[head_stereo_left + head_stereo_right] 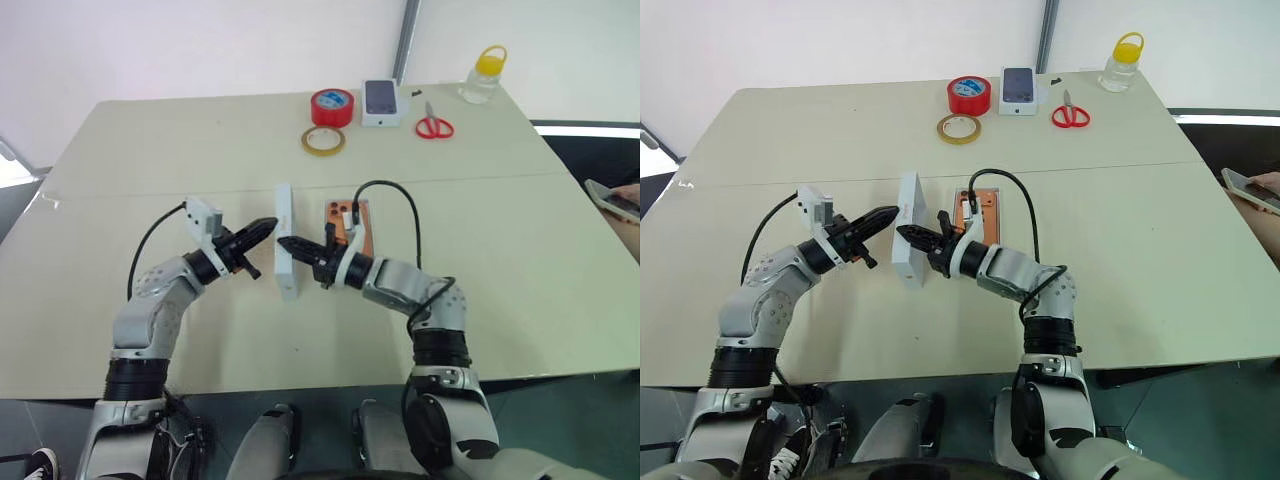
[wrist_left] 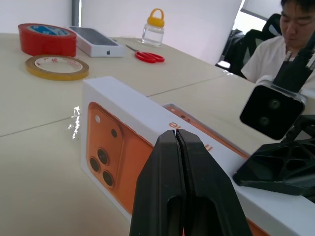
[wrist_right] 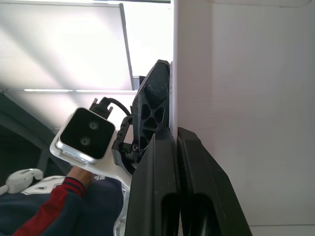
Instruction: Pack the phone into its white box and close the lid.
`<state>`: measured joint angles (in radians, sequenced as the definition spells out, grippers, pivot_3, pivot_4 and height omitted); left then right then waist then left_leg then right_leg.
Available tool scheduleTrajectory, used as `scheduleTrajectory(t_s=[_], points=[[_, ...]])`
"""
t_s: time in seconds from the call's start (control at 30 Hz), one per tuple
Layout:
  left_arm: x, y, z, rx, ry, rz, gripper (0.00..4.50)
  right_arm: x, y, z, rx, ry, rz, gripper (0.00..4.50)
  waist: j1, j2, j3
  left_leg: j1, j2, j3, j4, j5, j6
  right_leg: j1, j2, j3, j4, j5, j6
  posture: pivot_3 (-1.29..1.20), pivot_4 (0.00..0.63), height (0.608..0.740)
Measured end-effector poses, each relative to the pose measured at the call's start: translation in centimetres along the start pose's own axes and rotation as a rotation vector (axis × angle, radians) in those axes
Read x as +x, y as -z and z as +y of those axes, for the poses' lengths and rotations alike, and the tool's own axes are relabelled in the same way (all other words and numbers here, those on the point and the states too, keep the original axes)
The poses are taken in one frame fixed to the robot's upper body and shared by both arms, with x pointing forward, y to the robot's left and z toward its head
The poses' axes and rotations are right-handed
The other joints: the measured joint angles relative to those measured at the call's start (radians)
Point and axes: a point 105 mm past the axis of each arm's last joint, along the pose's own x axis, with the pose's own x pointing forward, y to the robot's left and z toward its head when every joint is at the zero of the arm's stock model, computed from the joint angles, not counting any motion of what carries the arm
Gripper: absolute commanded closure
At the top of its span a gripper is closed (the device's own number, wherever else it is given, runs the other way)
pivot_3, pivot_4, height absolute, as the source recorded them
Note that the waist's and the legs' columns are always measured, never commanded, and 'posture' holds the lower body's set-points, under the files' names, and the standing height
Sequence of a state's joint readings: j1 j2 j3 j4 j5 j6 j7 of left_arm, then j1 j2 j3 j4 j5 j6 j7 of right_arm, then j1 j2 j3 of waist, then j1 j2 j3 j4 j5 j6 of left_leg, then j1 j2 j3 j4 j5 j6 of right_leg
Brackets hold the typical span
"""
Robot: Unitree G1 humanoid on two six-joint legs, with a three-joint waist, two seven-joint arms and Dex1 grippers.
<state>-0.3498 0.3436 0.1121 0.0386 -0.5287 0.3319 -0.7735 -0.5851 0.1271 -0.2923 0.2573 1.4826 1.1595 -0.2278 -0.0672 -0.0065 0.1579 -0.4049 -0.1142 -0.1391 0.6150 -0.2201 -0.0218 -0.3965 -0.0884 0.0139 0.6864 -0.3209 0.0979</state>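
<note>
One lid stood on edge on the worktop, pressed between two clenched grippers, left gripper, right gripper, one phone laid in one white box, two tape rolls behind.

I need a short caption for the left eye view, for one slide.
Both shut pincers, left and right, press the upright lid between them, beside the boxed orange phone on the table.

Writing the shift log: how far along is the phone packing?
Done, it seems: the phone lies in the white box on the table. In hand: the lid stands on edge beside it, propped between the shut left claw and the shut right claw. Left: lay the lid over the box and press it closed.
</note>
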Motion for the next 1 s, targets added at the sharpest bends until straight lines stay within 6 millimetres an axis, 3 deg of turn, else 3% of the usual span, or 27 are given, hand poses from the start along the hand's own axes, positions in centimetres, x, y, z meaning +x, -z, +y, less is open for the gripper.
scheduleTrajectory(t_s=[0.43,0.53,0.63,0.77,0.9,1.0], points=[[2.8,0.2,1.2,0.010,-0.069,-0.056,4.45,0.0,-2.3,-0.1,-0.036,0.006,-0.069,4.50,0.023,0.000,0.000,0.000,0.000,0.001,0.000,0.000,0.000,0.001,0.000,0.000,-0.002,0.001,0.001,0.00,0.150,0.740],[3.4,0.7,1.1,-0.008,-0.063,-0.048,4.50,-0.4,-3.2,-0.1,-0.030,0.010,-0.104,3.58,0.025,-0.001,0.000,0.000,0.000,0.001,0.000,0.000,0.000,0.001,0.000,0.000,-0.002,0.001,0.001,0.00,0.150,0.740],[3.6,2.8,1.1,-0.056,-0.070,0.009,4.50,-1.6,-4.5,-0.7,-0.028,0.037,-0.154,2.06,0.024,-0.001,0.000,-0.004,0.000,0.001,0.001,0.000,0.000,-0.002,0.000,0.000,-0.003,0.001,0.001,0.00,0.150,0.740],[4.1,3.6,0.5,-0.080,-0.054,0.022,4.50,-2.1,-4.9,-1.2,-0.037,0.063,-0.164,0.04,0.019,-0.002,0.000,-0.005,0.001,0.002,0.000,0.000,0.000,-0.005,0.001,0.001,-0.002,0.001,0.001,0.00,0.150,0.740],[4.6,4.2,0.0,-0.104,-0.036,0.027,4.50,-2.7,-4.8,-0.5,-0.125,0.071,-0.140,0.04,0.022,-0.001,0.000,-0.005,0.002,0.002,0.000,0.000,0.000,-0.005,0.001,0.001,-0.002,0.002,0.000,0.00,0.150,0.740],[5.6,5.0,-0.8,-0.129,-0.023,0.032,4.50,-4.5,-6.5,-0.1,-0.256,0.113,-0.175,0.04,0.032,-0.002,0.001,-0.005,0.001,0.002,0.001,0.000,0.000,-0.004,0.001,0.001,-0.004,0.002,0.000,0.00,0.150,0.740]])
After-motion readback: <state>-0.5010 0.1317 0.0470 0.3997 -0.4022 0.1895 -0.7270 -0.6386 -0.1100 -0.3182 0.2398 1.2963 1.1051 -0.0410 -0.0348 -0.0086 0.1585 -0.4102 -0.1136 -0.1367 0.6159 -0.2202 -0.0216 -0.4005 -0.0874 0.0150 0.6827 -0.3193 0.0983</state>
